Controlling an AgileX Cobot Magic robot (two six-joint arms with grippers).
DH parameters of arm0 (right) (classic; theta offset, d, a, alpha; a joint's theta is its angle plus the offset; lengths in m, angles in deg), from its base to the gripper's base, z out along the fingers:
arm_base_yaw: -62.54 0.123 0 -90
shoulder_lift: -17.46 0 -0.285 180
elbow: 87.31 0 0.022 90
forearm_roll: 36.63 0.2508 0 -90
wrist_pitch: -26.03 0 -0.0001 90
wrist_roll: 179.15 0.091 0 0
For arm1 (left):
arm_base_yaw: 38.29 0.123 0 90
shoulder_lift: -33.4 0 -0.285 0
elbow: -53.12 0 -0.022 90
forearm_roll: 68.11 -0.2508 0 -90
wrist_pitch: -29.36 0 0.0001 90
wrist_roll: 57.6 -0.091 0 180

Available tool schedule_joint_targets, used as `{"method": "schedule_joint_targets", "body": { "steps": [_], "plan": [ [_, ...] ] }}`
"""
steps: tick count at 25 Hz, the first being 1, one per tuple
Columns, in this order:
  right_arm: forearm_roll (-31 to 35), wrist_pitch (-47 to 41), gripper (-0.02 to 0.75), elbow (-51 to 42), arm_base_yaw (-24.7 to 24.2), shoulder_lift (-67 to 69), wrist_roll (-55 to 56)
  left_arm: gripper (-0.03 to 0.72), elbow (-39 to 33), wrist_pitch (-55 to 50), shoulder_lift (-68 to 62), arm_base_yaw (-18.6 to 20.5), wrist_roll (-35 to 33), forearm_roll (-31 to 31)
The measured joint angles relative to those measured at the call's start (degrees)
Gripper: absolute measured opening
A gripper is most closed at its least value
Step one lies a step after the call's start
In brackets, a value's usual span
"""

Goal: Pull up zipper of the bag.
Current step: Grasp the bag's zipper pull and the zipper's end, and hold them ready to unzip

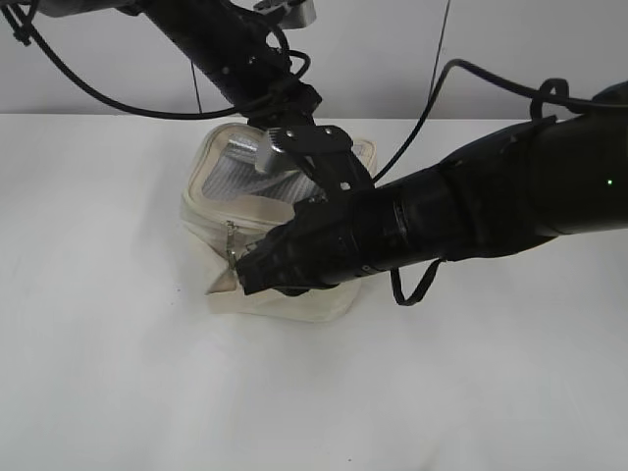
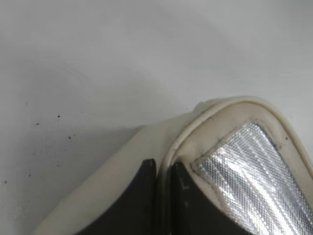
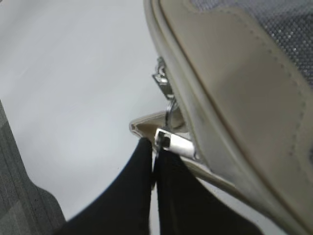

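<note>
White table [image 1: 118, 373], seen from a slant above. Near its middle sits the bag [image 1: 221, 211], a small boxy cream case with a grey mesh top panel; in the left wrist view the mesh shines silvery inside the cream rim.

Two black arms meet over it. The right arm [image 1: 471, 211] reaches in low from the right edge across the bag's front face. The left arm [image 1: 235, 54] comes down from the upper left onto the bag's top.

Left gripper [image 2: 164, 169]: two dark fingers drawn close together with the cream lid rim running between them, pinching the bag at its top edge. Only the fingertips show at the bottom of that view.

Right gripper [image 3: 155, 156]: black fingers pressed together, tips clamped at the lower end of the silver pull tab. Exact contact is hard to read here; the tab appears caught between the tips.

The zipper [image 1: 232, 247] runs round the lid rim and its pull hangs at the bag's front left corner, just left of the right gripper's tip. In the right wrist view a thin wire ring [image 3: 169, 110] links the slider above to the flat silver tab below.
</note>
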Motion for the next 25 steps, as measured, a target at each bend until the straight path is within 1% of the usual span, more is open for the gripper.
{"method": "schedule_joint_targets", "body": {
  "steps": [4, 6, 7, 9, 12, 14, 15, 18, 20, 22, 25],
  "plan": [
    [-0.6, 2.0, 0.011, 1.1, 0.0, 0.1, 4.8, 0.043, -0.1, 3.2, 0.0, 0.0, 6.3, -0.9],
    [-5.5, 2.5, 0.011, 1.6, 0.0, 0.1, 10.8, 0.043, -0.2, 4.2, 0.0, 0.0, 7.7, -0.9],
    [-10.7, 2.6, 0.011, 1.7, 0.0, 0.1, 14.7, 0.043, -0.2, 4.3, 0.0, 0.0, 8.2, -0.9],
    [-23.2, 2.1, 0.011, 1.8, -0.1, -0.4, 26.8, 0.043, -0.2, 4.4, 0.0, 0.0, 8.7, -0.9],
    [-44.7, 1.9, 0.011, 1.8, -0.4, -2.7, 44.9, 0.043, -0.2, 5.3, 0.0, -0.1, 9.5, -0.6],
    [-54.2, 1.3, 0.008, 1.5, -0.8, -4.5, 53.9, 0.043, -0.2, 6.3, 0.0, -0.1, 10.2, -0.4],
    [-57.6, 1.0, 0.009, 1.4, -0.9, -5.1, 57.2, 0.043, -0.2, 6.8, 0.0, -0.1, 10.4, -0.3],
    [-63.3, -0.2, 0.009, 1.4, -1.0, -6.6, 61.8, 0.043, -0.2, 7.5, -0.1, -0.3, 10.7, -0.1],
    [-65.7, -0.7, 0.009, 1.4, -1.0, -7.0, 63.8, 0.043, -0.2, 7.6, -0.1, -0.3, 10.8, -0.3],
    [-66.0, -0.3, 0.009, 1.4, -1.0, -7.0, 65.1, 0.043, -0.2, 7.8, -0.1, -0.3, 10.8, -0.3],
    [-63.0, 2.2, 0.009, 1.7, -0.5, -6.8, 65.4, 0.043, -0.2, 8.2, -0.1, -0.3, 11.0, -0.4]
  ]
}}
